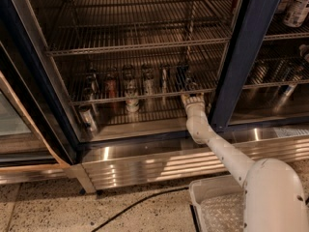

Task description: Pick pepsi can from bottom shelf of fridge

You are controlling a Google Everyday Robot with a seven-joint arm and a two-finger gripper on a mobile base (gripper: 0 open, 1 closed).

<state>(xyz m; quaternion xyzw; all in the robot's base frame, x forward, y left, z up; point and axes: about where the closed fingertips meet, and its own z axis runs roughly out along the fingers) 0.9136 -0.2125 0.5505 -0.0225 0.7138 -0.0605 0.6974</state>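
Note:
The fridge (pixel 241 57) stands open, with chrome wire racks inside. The bottom shelf (pixel 159 96) carries a row of cans. The pepsi can (pixel 183 76), dark blue, stands at the right end of the row, close to the dark navy door post. My gripper (pixel 192 96) is at the front edge of this shelf, its fingers closing around the pepsi can. My white arm (pixel 219 149) reaches up to it from the lower right. The gripper partly hides the shelf edge there.
Silver-white cans (pixel 131 98) and a red-orange can (pixel 111 85) stand left of the pepsi can. One can (pixel 87 117) sits low at the left. The navy door post (pixel 236 81) is right beside the gripper. A ribbed steel base panel (pixel 159 166), a white tray (pixel 217 207) and a black cable (pixel 135 207) lie below.

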